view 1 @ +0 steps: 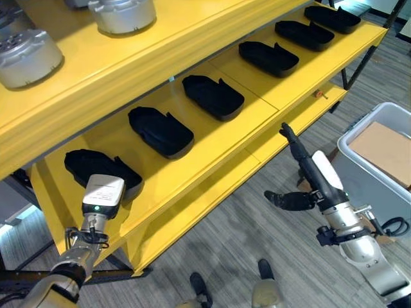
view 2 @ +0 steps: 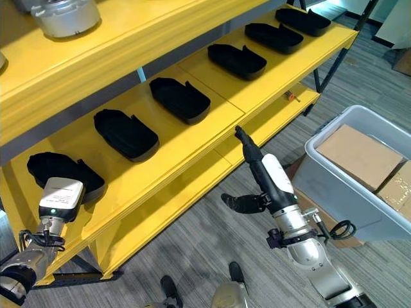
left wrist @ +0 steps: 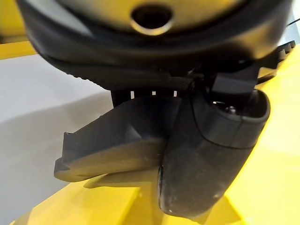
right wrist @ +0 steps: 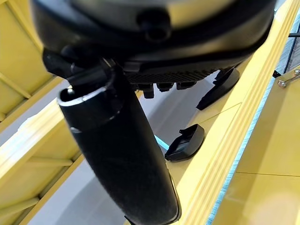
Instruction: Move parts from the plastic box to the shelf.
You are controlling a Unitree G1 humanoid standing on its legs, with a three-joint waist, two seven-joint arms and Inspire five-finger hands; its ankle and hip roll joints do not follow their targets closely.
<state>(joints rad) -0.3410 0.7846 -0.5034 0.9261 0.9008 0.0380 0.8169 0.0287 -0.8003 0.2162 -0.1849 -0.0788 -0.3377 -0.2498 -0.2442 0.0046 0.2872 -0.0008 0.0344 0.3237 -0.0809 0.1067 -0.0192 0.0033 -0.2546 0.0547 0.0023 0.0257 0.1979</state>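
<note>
Several grey metal parts [view 1: 122,13] [view 1: 26,58] stand on the top board of the yellow shelf [view 1: 257,112]. Several black moulded trays [view 1: 160,131] lie in a row on the middle board, all bare. My left hand [view 1: 103,196] rests at the leftmost tray [view 1: 80,163], gripping the tray's rim [left wrist: 112,150]. My right hand [view 1: 321,173] hangs in front of the shelf's lower board, fingers straight and pointing at the board's edge, thumb stuck out sideways, with nothing in it. The grey plastic box [view 2: 347,186] stands on the floor at the right.
Brown cardboard [view 2: 359,154] lies inside the plastic box. A small bolt [view 1: 319,95] sits on the lower yellow board. Dark shelf legs [view 1: 359,64] stand at the far right. Striped grey floor [view 1: 244,237] lies between shelf and box.
</note>
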